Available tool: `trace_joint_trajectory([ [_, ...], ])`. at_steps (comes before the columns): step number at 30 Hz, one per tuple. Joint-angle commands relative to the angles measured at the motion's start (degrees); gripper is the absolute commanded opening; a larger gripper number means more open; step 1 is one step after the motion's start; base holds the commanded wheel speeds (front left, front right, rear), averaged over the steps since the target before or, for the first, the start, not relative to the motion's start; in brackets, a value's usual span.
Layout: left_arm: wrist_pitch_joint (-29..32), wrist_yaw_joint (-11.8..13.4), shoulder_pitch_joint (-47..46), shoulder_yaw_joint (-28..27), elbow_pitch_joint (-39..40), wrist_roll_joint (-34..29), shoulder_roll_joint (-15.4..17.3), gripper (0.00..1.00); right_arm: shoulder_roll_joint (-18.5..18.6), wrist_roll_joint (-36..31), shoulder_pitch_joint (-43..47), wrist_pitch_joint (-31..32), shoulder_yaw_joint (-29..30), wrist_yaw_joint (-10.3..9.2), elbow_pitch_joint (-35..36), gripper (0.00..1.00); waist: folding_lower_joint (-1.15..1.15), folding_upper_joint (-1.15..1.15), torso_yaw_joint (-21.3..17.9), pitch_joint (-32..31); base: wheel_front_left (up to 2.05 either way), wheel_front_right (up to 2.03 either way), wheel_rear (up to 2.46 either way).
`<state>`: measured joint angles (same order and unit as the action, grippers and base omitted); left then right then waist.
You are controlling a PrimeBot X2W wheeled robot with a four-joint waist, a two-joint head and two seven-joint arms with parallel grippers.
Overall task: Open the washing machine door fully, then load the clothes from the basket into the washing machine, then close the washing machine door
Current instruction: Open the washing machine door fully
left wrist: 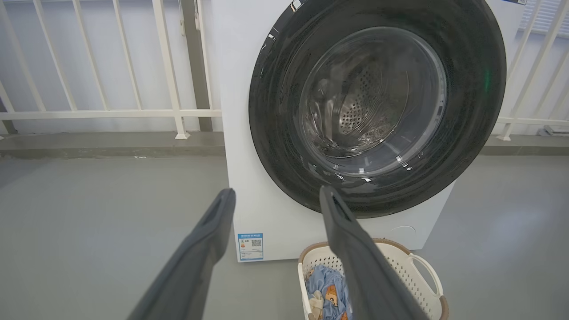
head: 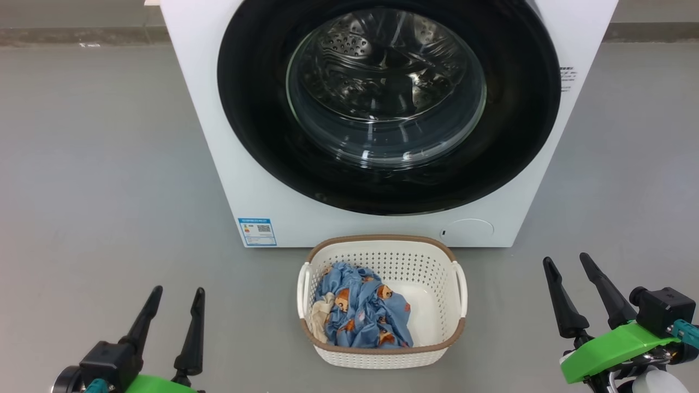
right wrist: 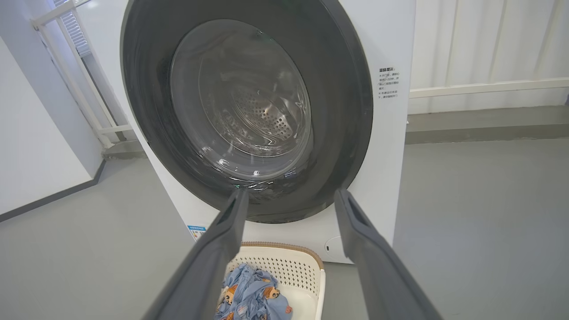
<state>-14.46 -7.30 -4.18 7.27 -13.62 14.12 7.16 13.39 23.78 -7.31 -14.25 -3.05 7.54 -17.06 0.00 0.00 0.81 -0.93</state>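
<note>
On the grey floor, backed by a white railing and a low grey kerb: the washing machine, white and boxy, front facing the robot.

Door: broad glossy black ring, slightly ajar, its right side off the front. Its clear glass bowl bulges outward, and the perforated steel drum shows through it. The door covers the way into the drum.

Basket: cream plastic, perforated sides, brown rim, handles left and right. Stands on the floor just in front of the machine, below the door and midway between the two grippers.

Clothes: crumpled in the basket's left half, blue fabric with orange-brown bears. A small cream cloth lies against the left wall. Right half of the basket floor is bare.

Left gripper: low at the near left, fingers apart, holding nothing, well apart from the basket. Right gripper: near right, fingers likewise apart and empty.

Writing: blue sticker at the machine's lower left corner, with a QR code and coloured marks, text too small to read. Small black print block on the front's right edge, Chinese characters, not legible. Round cap at lower right, unmarked.
</note>
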Motion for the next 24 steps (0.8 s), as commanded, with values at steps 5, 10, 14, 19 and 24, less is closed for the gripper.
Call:
trace_joint_trajectory([
  [5, -0.5, -0.2, -3.4, -2.0, 0.9, -0.4, 1.0, 1.00, 1.0, 0.0, -2.1, -0.7, -1.3, -0.05, 1.1, 1.00, 0.00, 0.00, 0.0, -0.1, 0.97, 0.97, -1.93],
  [10, -0.5, -0.2, -3.4, -2.0, 0.9, -0.2, 1.1, 1.00, 0.9, 0.0, -2.0, -0.7, -1.3, -0.05, 1.1, 1.00, 0.00, 0.00, 0.0, 0.0, 1.20, 1.20, -2.41],
  [14, -0.5, -0.2, -3.5, -2.0, 0.9, -0.1, 1.1, 1.00, 0.8, 0.1, -2.1, -0.7, -1.3, -0.05, 1.1, 1.00, 0.00, 0.00, 0.0, 0.0, 1.18, 1.18, -2.36],
  [19, -0.5, -0.2, -3.5, -1.9, 1.1, 0.6, 1.1, 1.00, 0.9, 0.2, -2.1, -0.7, -1.2, -0.05, 1.0, 1.00, 0.00, 0.00, 0.0, 0.1, 0.94, 0.94, -1.87],
  [24, -0.5, -0.2, -3.5, -1.7, 1.0, 0.8, 1.3, 1.00, 0.8, 0.3, -2.1, -0.7, -1.3, -0.05, 1.1, 1.00, 0.00, 0.00, 0.0, 0.1, 0.54, 0.54, -1.09],
])
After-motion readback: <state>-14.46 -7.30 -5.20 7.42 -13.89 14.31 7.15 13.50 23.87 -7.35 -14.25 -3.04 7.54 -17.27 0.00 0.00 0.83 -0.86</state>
